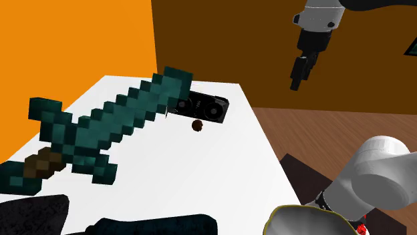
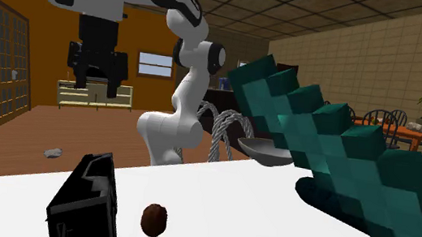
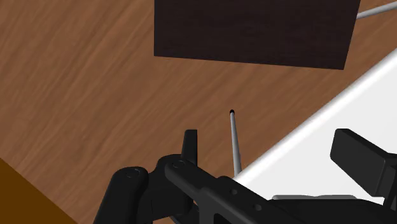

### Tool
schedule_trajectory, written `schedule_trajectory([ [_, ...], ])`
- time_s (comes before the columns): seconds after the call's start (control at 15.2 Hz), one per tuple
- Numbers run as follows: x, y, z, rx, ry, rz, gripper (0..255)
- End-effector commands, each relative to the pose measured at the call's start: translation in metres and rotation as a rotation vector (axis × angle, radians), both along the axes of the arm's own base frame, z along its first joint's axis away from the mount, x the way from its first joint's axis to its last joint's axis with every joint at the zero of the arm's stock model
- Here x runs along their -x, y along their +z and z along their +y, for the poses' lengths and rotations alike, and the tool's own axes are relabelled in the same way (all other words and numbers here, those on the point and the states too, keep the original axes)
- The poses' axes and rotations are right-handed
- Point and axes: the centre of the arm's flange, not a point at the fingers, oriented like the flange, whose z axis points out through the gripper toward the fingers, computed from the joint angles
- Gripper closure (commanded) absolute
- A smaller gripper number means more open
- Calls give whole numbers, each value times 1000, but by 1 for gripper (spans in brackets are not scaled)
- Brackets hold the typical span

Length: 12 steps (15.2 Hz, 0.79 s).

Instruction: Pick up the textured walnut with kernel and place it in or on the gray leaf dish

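Observation:
The walnut [image 1: 197,125] [image 2: 154,219], small, round and dark brown, lies on the white table [image 1: 220,167] just in front of a black box [image 1: 202,107] [image 2: 85,205]. The gray leaf dish [image 1: 297,219] [image 2: 263,150] sits at the table's near corner by the arm's base. My gripper [image 1: 299,83] [image 2: 96,88] [image 3: 267,137] hangs high in the air, open and holding nothing. In the shoulder view it is up and to the right of the walnut, beyond the table's edge. The wrist view looks down at wood floor and the table's edge [image 3: 331,127].
A big teal blocky sword [image 1: 100,127] [image 2: 344,153] hangs tilted above the table's left side, its tip over the black box. Dark shapes [image 1: 40,213] sit at the near edge in the shoulder view. On the floor below the gripper is a dark brown rectangle [image 3: 254,32].

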Motion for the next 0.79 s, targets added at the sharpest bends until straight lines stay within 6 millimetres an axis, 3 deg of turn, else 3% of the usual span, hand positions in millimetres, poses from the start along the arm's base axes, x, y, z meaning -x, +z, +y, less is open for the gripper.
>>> schedule_trajectory([
  [0.0,0,0,0,0,0,0,0],
  [0.73,-61,-38,118,-43,-31,-7,0],
])
